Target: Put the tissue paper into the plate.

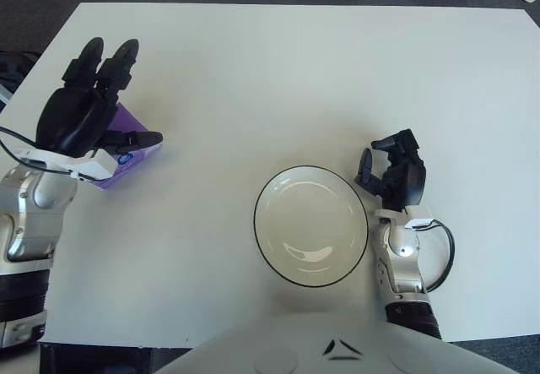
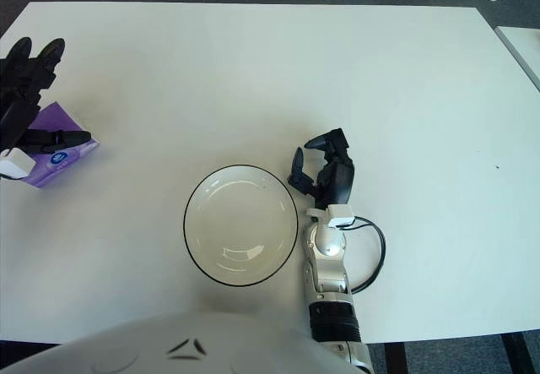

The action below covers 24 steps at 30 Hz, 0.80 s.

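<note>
Your plate [image 1: 310,225] sat near the front edge of the white table [image 1: 337,78], a white dish with a dark rim, and it held nothing. The tissue paper [image 2: 57,156], a purple pack, lay flat on the table well apart from the plate, out toward the left edge. Your left hand [image 1: 80,116] was above that pack with its fingers spread, covering part of it and not closed on it; whether it touched the pack could not be told. Your right hand [image 1: 394,171] showed just beside the plate's right rim, fingers loosely curled and holding nothing. Between pack and plate lay only bare tabletop.
</note>
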Tool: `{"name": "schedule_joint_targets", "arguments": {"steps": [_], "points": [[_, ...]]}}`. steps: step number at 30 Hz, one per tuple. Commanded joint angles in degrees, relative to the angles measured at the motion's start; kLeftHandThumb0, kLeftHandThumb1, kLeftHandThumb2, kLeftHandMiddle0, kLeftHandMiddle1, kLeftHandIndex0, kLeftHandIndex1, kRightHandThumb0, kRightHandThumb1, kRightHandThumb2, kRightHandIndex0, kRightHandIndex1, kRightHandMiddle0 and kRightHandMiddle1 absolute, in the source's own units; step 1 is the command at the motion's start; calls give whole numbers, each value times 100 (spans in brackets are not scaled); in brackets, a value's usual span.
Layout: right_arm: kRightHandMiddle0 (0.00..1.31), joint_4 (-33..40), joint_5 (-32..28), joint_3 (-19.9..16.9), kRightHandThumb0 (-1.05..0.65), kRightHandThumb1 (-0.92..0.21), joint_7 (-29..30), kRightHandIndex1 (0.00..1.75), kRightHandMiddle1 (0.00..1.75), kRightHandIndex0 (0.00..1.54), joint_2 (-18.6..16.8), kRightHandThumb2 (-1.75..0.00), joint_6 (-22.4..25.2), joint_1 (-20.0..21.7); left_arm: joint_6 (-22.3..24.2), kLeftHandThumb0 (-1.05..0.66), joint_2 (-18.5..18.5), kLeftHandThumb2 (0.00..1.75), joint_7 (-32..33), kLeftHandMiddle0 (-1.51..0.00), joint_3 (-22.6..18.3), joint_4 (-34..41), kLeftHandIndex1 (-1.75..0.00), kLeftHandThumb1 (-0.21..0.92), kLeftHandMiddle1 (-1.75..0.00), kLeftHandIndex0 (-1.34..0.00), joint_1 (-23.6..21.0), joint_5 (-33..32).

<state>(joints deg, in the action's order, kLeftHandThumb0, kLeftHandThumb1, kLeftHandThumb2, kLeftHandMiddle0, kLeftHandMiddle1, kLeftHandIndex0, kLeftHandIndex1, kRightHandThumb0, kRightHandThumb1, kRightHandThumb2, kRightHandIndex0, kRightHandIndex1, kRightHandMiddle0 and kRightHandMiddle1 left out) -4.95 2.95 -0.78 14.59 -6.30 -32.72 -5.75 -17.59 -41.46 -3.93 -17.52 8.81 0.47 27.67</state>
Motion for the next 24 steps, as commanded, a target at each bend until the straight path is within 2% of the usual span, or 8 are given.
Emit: {"name": "schedule_joint_targets", "arguments": {"steps": [1, 11, 24], "points": [[57, -544, 91, -100, -46, -37, 32, 175, 175, 109, -10, -126, -72, -282, 71, -105, -20, 56, -177, 0, -40, -13, 0, 53, 0, 0, 100, -206], [58, -465, 68, -95, -47, -36, 27, 175, 175, 109, -21, -127, -41, -337, 906, -105, -75, 58, -891, 0, 123, 174, 0, 52, 0, 0, 149, -276], [58, -417, 33, -112, -47, -35, -20, 175, 175, 108, -2, -128, -16, -376, 1058, -105, -35, 60, -971, 0, 130, 315, 0, 50, 0, 0, 173, -248]]}}
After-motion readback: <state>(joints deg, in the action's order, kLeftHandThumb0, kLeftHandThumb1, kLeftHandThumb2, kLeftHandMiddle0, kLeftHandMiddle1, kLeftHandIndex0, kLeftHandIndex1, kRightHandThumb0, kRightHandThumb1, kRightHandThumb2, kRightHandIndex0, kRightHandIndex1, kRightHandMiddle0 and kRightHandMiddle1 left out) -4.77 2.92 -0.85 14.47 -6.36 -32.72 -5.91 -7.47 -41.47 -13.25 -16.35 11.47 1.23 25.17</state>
